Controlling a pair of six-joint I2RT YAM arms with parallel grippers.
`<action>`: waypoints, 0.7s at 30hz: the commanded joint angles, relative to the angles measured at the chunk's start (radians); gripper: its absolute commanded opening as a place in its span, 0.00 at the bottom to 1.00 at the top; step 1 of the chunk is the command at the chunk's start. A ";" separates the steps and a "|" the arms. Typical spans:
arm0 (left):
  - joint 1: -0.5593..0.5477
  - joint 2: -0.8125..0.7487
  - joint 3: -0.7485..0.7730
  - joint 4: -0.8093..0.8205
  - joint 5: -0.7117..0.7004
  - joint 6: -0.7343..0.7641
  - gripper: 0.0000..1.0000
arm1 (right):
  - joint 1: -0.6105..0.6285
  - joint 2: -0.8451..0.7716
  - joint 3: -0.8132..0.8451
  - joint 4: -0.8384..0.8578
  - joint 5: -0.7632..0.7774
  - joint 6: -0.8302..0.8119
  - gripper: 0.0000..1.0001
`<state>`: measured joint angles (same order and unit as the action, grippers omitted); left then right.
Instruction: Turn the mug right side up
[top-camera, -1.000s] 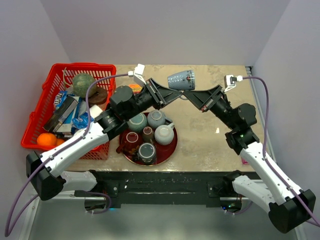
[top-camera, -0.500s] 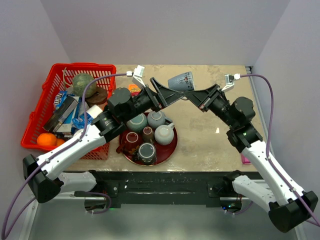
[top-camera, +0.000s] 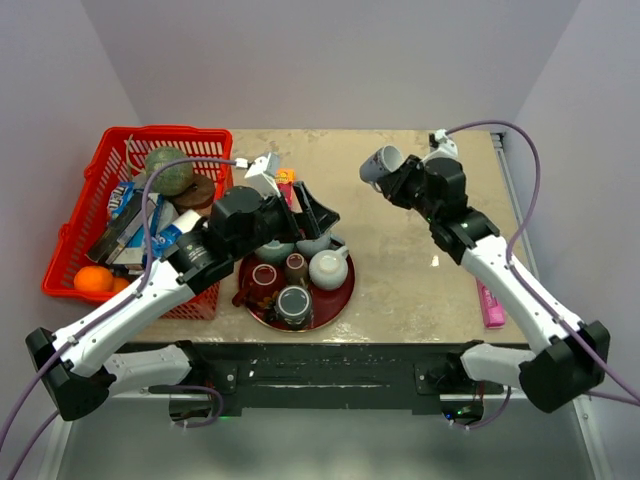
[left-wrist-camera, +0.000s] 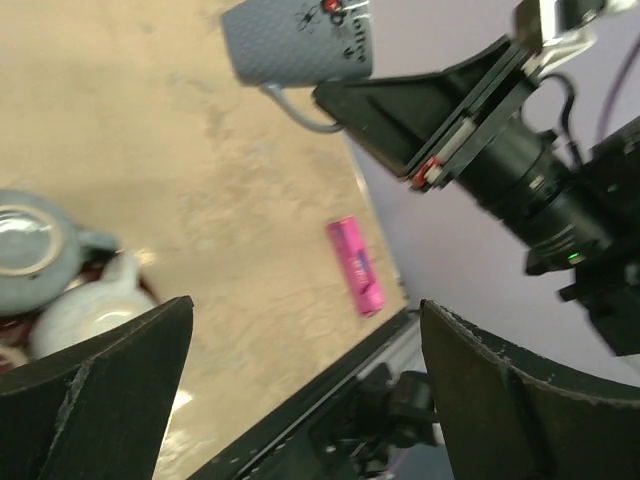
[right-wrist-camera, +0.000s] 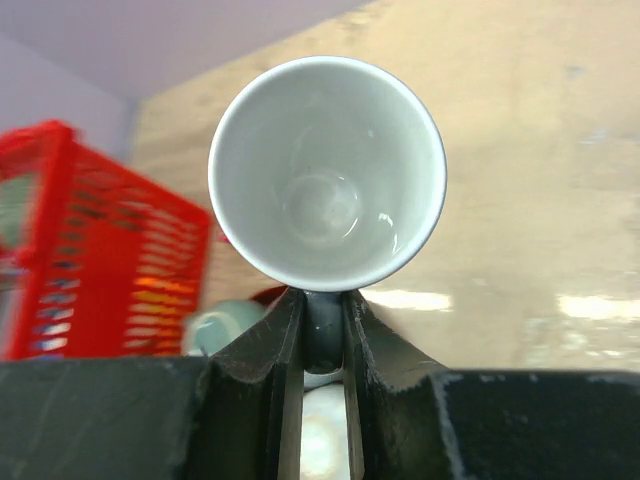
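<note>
The mug has swung round since the earlier frame and now hangs from our right gripper alone, whose fingers are pinching the handle. It is in the air over the far edge of the table, right of centre, with its mouth facing the right wrist. Our left gripper has drawn back over the tray, fingers spread wide. We judge the turn half done. Next we should roll the wrist until the mouth faces up, then lower the mug onto bare table.
</note>
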<state>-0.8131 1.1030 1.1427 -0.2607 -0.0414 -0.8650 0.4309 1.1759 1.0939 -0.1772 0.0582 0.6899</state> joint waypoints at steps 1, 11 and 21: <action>-0.001 -0.011 0.040 -0.228 -0.133 0.124 0.99 | 0.002 0.118 0.057 0.025 0.204 -0.188 0.00; -0.001 -0.017 0.051 -0.405 -0.233 0.181 0.99 | 0.000 0.537 0.211 0.117 0.358 -0.316 0.00; -0.001 -0.055 -0.009 -0.509 -0.268 0.169 0.99 | 0.002 0.778 0.336 0.204 0.417 -0.375 0.00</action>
<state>-0.8131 1.0870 1.1446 -0.7380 -0.2710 -0.7132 0.4309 1.9533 1.3758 -0.1188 0.3939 0.3637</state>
